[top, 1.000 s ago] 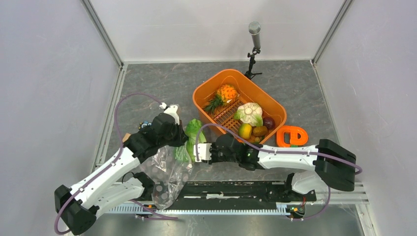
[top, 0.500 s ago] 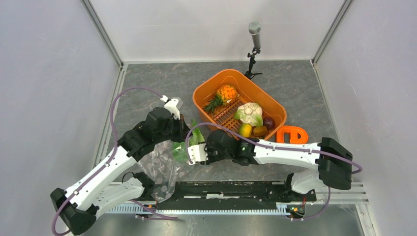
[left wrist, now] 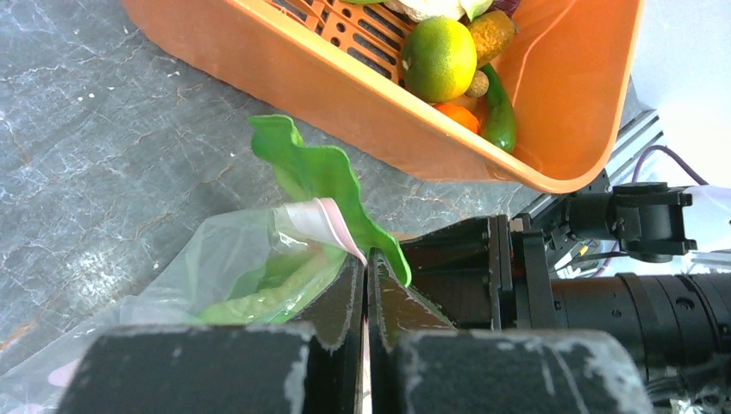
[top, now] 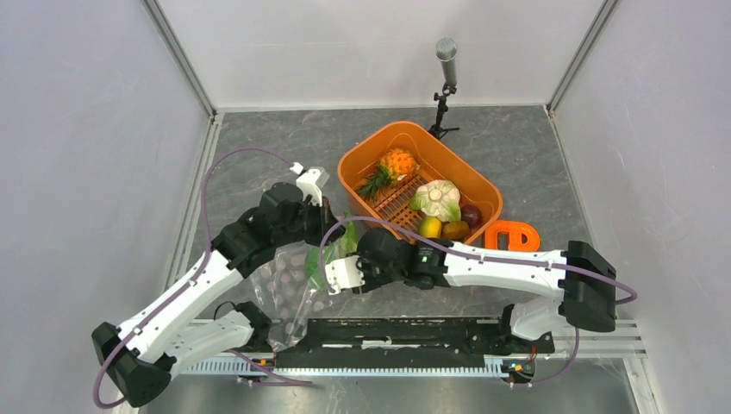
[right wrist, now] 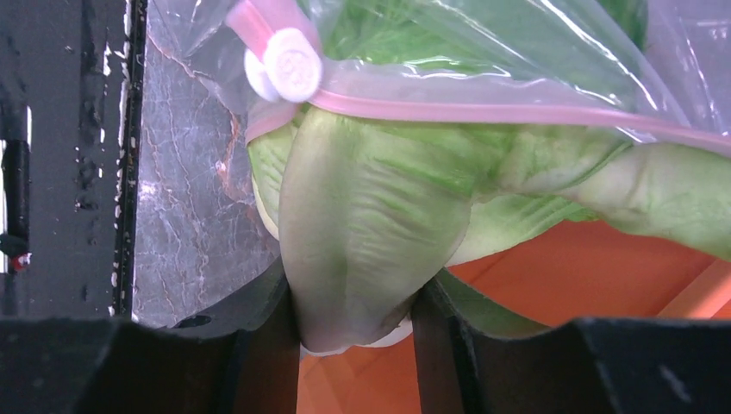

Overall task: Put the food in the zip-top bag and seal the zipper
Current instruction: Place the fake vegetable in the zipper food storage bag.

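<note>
Across the grey bench (top: 259, 155), left of centre, both arms meet just beside the orange basket (top: 412, 128).

- The basket holds the rest of the food: pineapple (top: 396, 162), cauliflower (top: 438, 198), mango (top: 429, 228), purple fruit (top: 471, 214). None of it is bagged yet.
- Zip-top bag (top: 284, 293): slumps from the left arm toward the near edge, with its mouth raised on the basket side. Likely held high so the limp film doesn't fold shut.
- Cabbage (right wrist: 371, 233): partway through the mouth. Green shows behind the plastic, and one leaf tip stands outside.
- Right end effector (right wrist: 355, 321): clamped on the cabbage's pale base. That grip probably lets the leafy end lead in.
- Left end effector (left wrist: 366, 259): closed to a sliver, pinching the bag's mouth edge. It acts as the anchor to push against.
- Zipper (right wrist: 483, 112): unsealed, lying across the cabbage.
- Slider (right wrist: 289, 60): sits at one end of the strip, which I judge leaves the mouth free.
</note>
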You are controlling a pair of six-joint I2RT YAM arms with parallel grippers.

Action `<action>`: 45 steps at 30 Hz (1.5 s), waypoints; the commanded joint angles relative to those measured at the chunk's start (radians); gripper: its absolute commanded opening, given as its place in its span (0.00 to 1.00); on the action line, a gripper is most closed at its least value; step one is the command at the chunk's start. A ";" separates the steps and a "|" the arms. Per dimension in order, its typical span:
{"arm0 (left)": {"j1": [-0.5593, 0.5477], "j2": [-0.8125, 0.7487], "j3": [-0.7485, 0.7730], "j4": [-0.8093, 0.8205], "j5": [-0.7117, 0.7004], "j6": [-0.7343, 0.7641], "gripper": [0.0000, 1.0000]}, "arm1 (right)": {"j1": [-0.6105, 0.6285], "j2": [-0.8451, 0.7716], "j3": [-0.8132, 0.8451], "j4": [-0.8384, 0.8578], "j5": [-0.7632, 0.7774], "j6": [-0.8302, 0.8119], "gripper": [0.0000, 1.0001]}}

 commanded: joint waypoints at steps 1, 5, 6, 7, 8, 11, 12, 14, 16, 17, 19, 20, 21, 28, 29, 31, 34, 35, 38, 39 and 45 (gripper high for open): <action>0.001 0.049 0.103 0.086 0.009 0.091 0.02 | 0.057 -0.022 0.004 0.026 0.083 -0.032 0.05; 0.001 0.101 0.118 0.080 0.077 0.087 0.02 | 0.061 -0.039 -0.007 0.044 0.167 -0.038 0.03; 0.001 0.092 0.118 0.082 0.083 0.086 0.02 | 0.061 -0.032 -0.003 0.028 0.187 -0.044 0.02; 0.001 0.072 0.111 0.098 0.090 0.085 0.02 | 0.058 -0.022 0.002 -0.005 0.185 -0.053 0.02; 0.001 0.048 0.090 0.127 0.095 0.077 0.02 | 0.057 0.009 0.022 -0.043 0.195 -0.058 0.02; 0.001 0.005 0.079 0.165 0.098 0.071 0.02 | 0.059 0.068 0.059 -0.115 0.165 -0.053 0.01; 0.001 -0.005 0.082 0.166 0.082 0.066 0.02 | 0.064 0.080 0.065 -0.127 0.164 -0.048 0.01; 0.001 -0.024 0.075 0.168 0.039 0.056 0.02 | 0.070 0.082 0.044 -0.113 0.172 -0.042 0.01; 0.001 -0.024 0.066 0.160 0.003 0.061 0.02 | 0.074 0.077 0.038 -0.101 0.205 -0.027 0.00; 0.001 -0.021 0.059 0.151 -0.039 0.044 0.02 | 0.075 0.074 0.047 -0.108 0.205 -0.020 0.01; 0.001 -0.017 0.036 0.179 -0.048 0.039 0.02 | 0.088 0.062 0.065 -0.108 0.218 -0.015 0.01; 0.001 -0.011 0.032 0.187 -0.050 0.036 0.02 | 0.097 0.053 0.067 -0.101 0.211 -0.019 0.01; 0.001 -0.006 0.030 0.195 -0.052 0.034 0.02 | 0.103 0.050 0.069 -0.097 0.188 -0.024 0.01; 0.001 -0.097 0.019 0.259 -0.118 0.022 0.02 | 0.106 0.147 0.051 -0.168 0.211 -0.017 0.01; 0.000 -0.113 0.016 0.257 -0.129 0.034 0.02 | 0.108 0.117 0.015 -0.116 0.204 -0.015 0.01; 0.001 -0.109 0.023 0.232 -0.129 0.056 0.02 | 0.113 0.064 -0.027 -0.049 0.208 -0.014 0.01; 0.001 -0.057 0.047 0.210 -0.067 0.071 0.02 | 0.122 0.018 -0.039 0.014 0.261 -0.021 0.00; 0.001 -0.034 0.051 0.219 -0.036 0.069 0.02 | 0.129 0.001 -0.042 0.047 0.284 -0.026 0.00; 0.001 0.025 0.054 0.270 0.085 0.054 0.02 | 0.139 -0.064 -0.078 0.151 0.272 -0.054 0.00; 0.001 0.038 0.058 0.279 0.112 0.050 0.02 | 0.138 -0.092 -0.098 0.189 0.242 -0.066 0.00; 0.000 0.055 0.038 0.305 0.155 0.016 0.02 | 0.095 -0.142 -0.134 0.297 0.222 -0.008 0.01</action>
